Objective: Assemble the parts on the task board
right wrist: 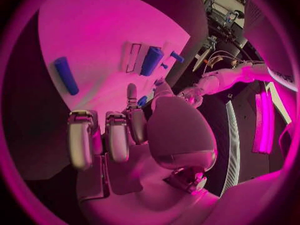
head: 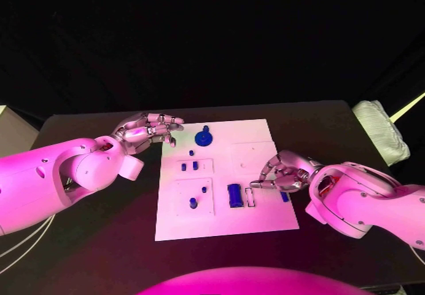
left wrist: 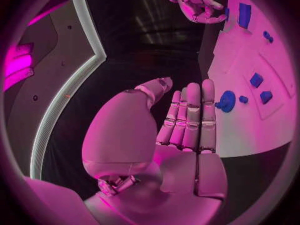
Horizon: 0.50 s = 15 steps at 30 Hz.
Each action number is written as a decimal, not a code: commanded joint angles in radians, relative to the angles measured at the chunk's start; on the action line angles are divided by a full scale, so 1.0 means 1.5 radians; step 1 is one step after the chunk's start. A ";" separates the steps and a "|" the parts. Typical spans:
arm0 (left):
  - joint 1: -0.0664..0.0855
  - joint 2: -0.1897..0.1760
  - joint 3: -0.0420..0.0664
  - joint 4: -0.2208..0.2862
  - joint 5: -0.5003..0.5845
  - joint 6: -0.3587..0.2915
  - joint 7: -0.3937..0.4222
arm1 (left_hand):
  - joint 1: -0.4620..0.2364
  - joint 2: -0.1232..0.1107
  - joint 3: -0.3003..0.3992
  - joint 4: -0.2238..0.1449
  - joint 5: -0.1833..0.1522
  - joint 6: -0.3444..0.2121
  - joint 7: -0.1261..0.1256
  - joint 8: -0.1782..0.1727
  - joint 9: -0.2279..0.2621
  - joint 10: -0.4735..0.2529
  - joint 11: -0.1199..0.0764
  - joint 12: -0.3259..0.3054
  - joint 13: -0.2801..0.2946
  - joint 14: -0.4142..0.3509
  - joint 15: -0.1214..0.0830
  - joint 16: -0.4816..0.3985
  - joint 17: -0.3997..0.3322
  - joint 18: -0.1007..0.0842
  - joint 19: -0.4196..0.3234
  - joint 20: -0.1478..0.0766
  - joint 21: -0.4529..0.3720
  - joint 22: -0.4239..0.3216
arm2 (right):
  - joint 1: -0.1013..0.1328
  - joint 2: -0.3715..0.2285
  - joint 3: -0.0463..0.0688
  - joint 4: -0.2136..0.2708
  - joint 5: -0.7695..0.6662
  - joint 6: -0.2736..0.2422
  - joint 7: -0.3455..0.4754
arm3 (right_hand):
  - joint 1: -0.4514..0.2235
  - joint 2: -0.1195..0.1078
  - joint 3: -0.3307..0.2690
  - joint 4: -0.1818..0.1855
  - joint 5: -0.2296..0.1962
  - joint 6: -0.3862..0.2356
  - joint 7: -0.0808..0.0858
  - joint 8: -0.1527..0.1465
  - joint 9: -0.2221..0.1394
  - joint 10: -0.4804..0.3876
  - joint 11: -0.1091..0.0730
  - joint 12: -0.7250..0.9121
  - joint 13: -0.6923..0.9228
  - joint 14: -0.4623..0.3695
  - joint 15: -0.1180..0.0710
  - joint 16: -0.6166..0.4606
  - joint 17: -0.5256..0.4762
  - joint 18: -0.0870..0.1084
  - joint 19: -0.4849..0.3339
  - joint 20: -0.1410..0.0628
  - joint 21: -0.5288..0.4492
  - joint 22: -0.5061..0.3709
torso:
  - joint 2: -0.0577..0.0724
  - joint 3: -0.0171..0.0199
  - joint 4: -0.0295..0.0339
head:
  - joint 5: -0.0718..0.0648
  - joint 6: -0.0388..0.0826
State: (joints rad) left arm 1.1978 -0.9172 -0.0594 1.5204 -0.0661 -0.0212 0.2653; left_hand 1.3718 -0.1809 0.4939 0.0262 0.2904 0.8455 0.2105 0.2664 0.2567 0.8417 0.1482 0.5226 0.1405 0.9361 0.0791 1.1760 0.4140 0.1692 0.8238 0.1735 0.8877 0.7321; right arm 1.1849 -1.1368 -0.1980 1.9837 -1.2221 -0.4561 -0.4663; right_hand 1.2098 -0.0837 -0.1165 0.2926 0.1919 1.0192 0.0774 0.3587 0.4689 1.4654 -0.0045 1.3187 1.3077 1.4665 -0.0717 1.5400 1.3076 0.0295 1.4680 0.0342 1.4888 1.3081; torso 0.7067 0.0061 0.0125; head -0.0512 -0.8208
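Lying nearest on the white rectangular task board (head: 182,227) are a small blue peg standing in a square recess (head: 193,203) and a dark blue cylinder on its side. Just beside that cylinder, the right silver hand (head: 282,173) hovers over the board's right part with fingers curled downward; whether it pinches anything cannot be told. A short blue cylinder (head: 284,196) lies by the board's right edge below this hand. Farther off, two small blue pieces (head: 190,166) sit in another recess. A round blue disc with a knob (head: 204,137) stands at the far edge. Near it, off the board's far left corner, the left silver hand (head: 146,131) hangs with fingers straight and apart, holding nothing.
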 commanded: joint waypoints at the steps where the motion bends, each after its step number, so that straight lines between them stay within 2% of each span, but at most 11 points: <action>1: 0.000 0.002 0.000 0.001 -0.001 0.007 0.006 | -0.006 0.003 -0.005 0.001 -0.003 -0.003 -0.002 0.005 0.001 -0.004 0.001 0.003 -0.001 -0.002 0.000 -0.003 -0.001 0.010 0.005 0.001 -0.002 -0.001 | 0.005 -0.026 0.000 0.002 0.016 -0.004 0.032 | 0.011 0.000 -0.003 -0.002 0.004 -0.005 0.001 -0.003 -0.001 -0.001 0.004 0.002 0.070 0.059 0.005 -0.002 0.126 -0.009 0.053 0.004 0.003 0.152 | 0.000 -0.0003 0.0021 | -0.006 0.002; 5: 0.000 0.003 0.000 0.001 -0.001 0.007 0.006 | -0.006 0.003 -0.005 0.001 -0.003 -0.003 -0.002 0.005 0.001 -0.004 0.001 0.003 -0.001 -0.002 0.000 -0.003 -0.001 0.010 0.005 0.001 -0.002 -0.001 | 0.007 -0.056 -0.001 -0.002 -0.002 0.017 0.027 | 0.032 -0.003 -0.006 -0.003 0.016 -0.004 0.002 -0.005 -0.003 -0.002 0.005 0.000 0.070 0.059 0.006 -0.002 0.126 -0.009 0.053 0.005 0.004 0.153 | 0.000 -0.0008 0.0002 | -0.006 0.001; 9: 0.000 0.004 0.000 0.000 -0.001 0.007 0.006 | -0.005 0.003 -0.005 0.001 -0.003 -0.003 -0.002 0.005 0.001 -0.004 0.001 0.004 -0.001 -0.002 0.000 -0.002 -0.001 0.010 0.005 0.001 -0.003 -0.001 | 0.008 -0.075 -0.001 -0.010 -0.037 0.037 0.018 | 0.050 -0.004 -0.007 -0.004 0.020 -0.003 0.002 -0.005 -0.004 -0.002 0.005 -0.001 0.070 0.059 0.006 -0.001 0.128 -0.009 0.054 0.006 0.006 0.154 | 0.001 0.0006 -0.0007 | -0.007 0.003; 15: 0.000 0.005 0.000 0.000 -0.001 0.008 0.006 | -0.005 0.003 -0.005 0.001 -0.003 -0.003 -0.002 0.005 0.001 -0.004 0.001 0.004 -0.001 -0.002 0.000 -0.002 -0.001 0.010 0.005 0.001 -0.003 -0.001 | -0.001 -0.085 -0.003 -0.016 -0.069 0.055 0.010 | 0.059 -0.004 -0.008 -0.004 0.020 -0.001 0.001 -0.005 -0.005 -0.002 0.005 -0.001 0.070 0.059 0.006 -0.001 0.128 -0.009 0.054 0.006 0.007 0.154 | 0.001 0.0010 0.0008 | -0.009 0.003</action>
State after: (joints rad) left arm 1.1978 -0.9113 -0.0595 1.5194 -0.0662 -0.0214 0.2660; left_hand 1.3718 -0.1809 0.4939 0.0262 0.2904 0.8455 0.2105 0.2713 0.2567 0.8418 0.1482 0.5226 0.1405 0.9361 0.0791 1.1760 0.4140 0.1692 0.8238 0.1735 0.8877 0.7321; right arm 1.1875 -1.2639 -0.2011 1.9585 -1.2650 -0.4200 -0.4501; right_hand 1.2919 -0.0882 -0.1237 0.2854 0.2190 1.0184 0.0782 0.3548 0.4628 1.4615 -0.0011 1.3187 1.3082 1.4665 -0.0717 1.5400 1.3075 0.0295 1.4642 0.0379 1.4959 1.3079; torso 0.7076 0.0066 0.0127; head -0.0634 -0.8163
